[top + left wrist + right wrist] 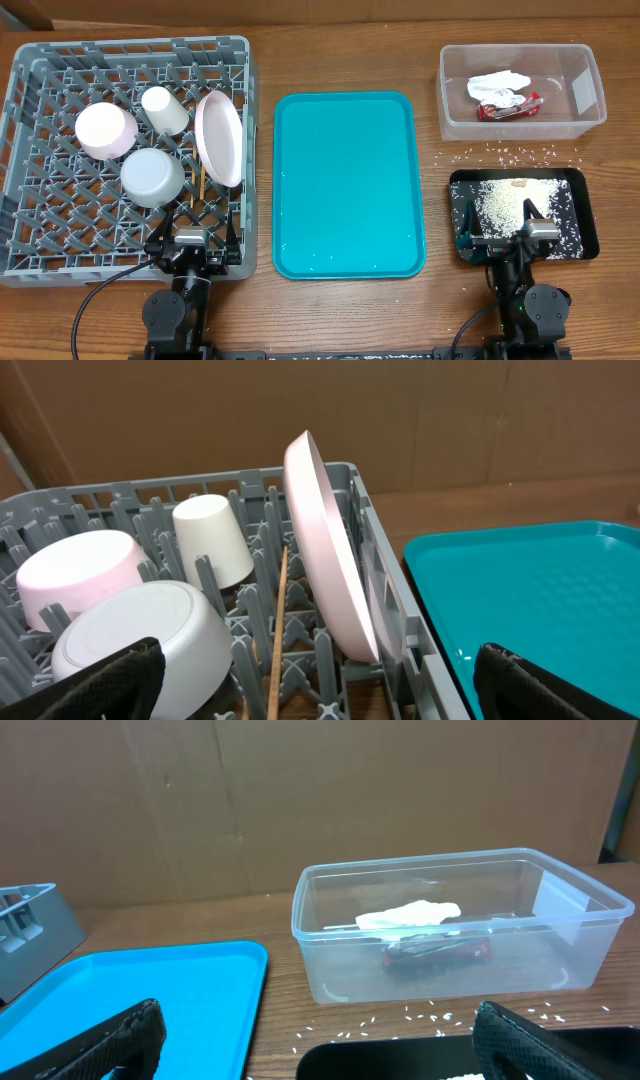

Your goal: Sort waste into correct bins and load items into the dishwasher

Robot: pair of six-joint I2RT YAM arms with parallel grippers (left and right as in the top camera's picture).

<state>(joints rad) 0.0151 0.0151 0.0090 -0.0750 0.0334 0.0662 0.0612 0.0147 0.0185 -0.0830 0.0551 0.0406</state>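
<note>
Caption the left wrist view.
Pink plate on edge in grey rack with cup, pink bowl, white bowl, chopstick; teal tray alongside.

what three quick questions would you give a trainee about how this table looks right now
1. True or false: the pink plate stands on edge in the grey rack.
2. The red wrapper lies in: A the grey rack, B the clear tub, C the pink plate.
3. Fill in: most of the rice lies in the ____ tray.

Key: 1 true; 2 B; 3 black.
</note>
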